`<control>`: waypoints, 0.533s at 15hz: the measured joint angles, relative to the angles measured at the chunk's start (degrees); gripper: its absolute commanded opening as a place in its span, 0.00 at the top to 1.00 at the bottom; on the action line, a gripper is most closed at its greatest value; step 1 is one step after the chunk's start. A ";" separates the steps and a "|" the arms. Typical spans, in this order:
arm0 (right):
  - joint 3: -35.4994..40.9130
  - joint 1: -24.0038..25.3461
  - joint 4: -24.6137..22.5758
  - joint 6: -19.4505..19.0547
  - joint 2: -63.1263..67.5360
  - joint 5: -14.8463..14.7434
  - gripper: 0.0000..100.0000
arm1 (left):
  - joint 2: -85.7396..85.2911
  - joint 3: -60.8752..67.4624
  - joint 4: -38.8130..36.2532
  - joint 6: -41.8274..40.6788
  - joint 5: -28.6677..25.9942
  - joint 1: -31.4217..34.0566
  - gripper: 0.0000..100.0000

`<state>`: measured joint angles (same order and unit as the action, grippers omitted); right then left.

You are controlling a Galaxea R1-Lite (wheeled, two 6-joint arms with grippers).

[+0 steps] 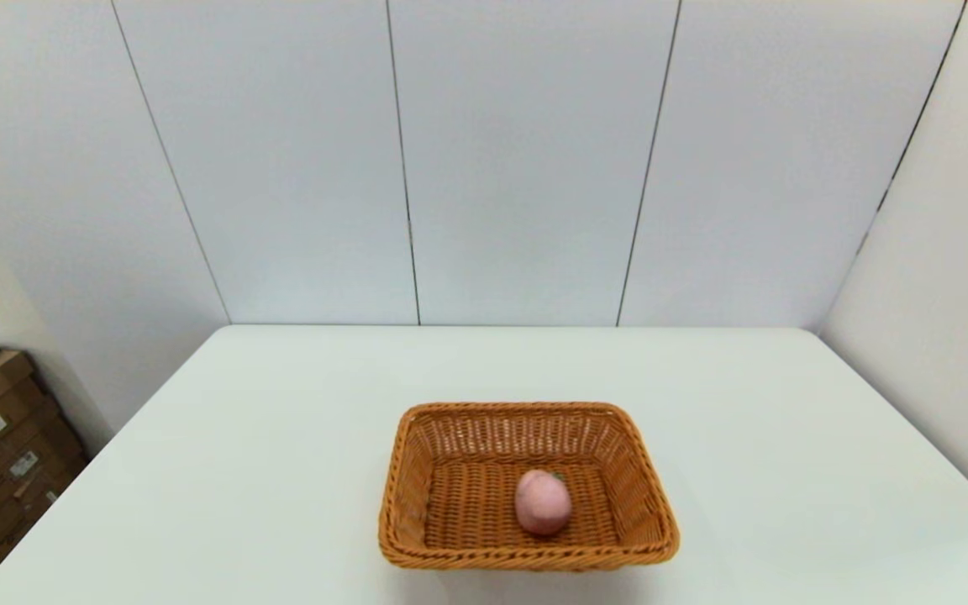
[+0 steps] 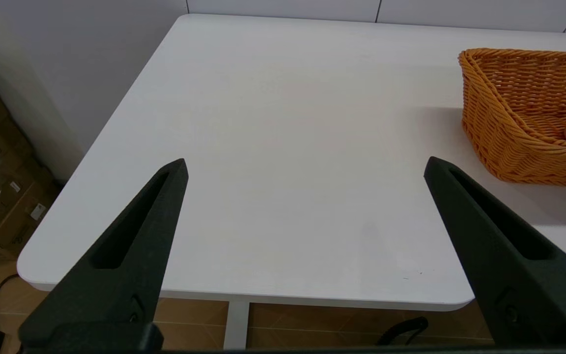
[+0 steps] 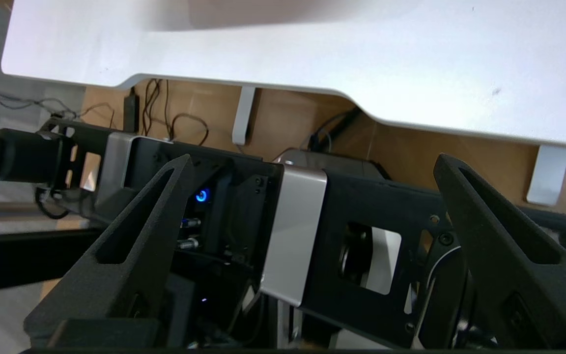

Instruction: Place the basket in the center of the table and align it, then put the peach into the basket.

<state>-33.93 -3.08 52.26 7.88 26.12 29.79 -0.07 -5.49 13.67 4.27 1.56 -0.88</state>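
White wall panels back the tabletop (image 1: pixel 282 420), where the light, stiff basket (image 1: pixel 417 470) is best gripped by its braided rim, the soft peach (image 1: pixel 543 502) lies inside, and left hand (image 2: pixel 305 167) and right hand (image 3: pixel 312 164) have their fingers apart.

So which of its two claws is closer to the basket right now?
Left. The left gripper hangs open over the table, with the basket just off to its side. The right gripper, also open, sits out past the table's edge, over the robot's own base, with no basket in sight.
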 measured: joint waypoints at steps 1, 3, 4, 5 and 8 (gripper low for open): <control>1.22 0.06 -0.28 0.28 -2.58 -0.26 0.00 | 0.00 0.00 0.00 0.00 -0.02 0.00 0.00; 3.50 0.30 -2.97 1.11 -7.25 -2.68 0.00 | 0.00 0.06 0.00 0.02 0.00 0.00 0.00; 4.35 0.61 -5.40 2.60 -9.03 -5.41 0.00 | 0.00 0.06 0.02 0.00 0.00 0.00 0.00; 5.21 1.18 -7.89 3.95 -10.93 -8.37 0.00 | 0.00 0.06 0.00 0.02 0.00 0.00 0.00; 9.68 3.18 -18.09 3.12 -15.47 -18.33 0.00 | 0.00 0.00 0.00 0.00 0.00 0.00 0.00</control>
<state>-24.25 0.10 34.17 11.00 10.65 11.46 -0.07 -5.49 13.67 4.27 1.56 -0.88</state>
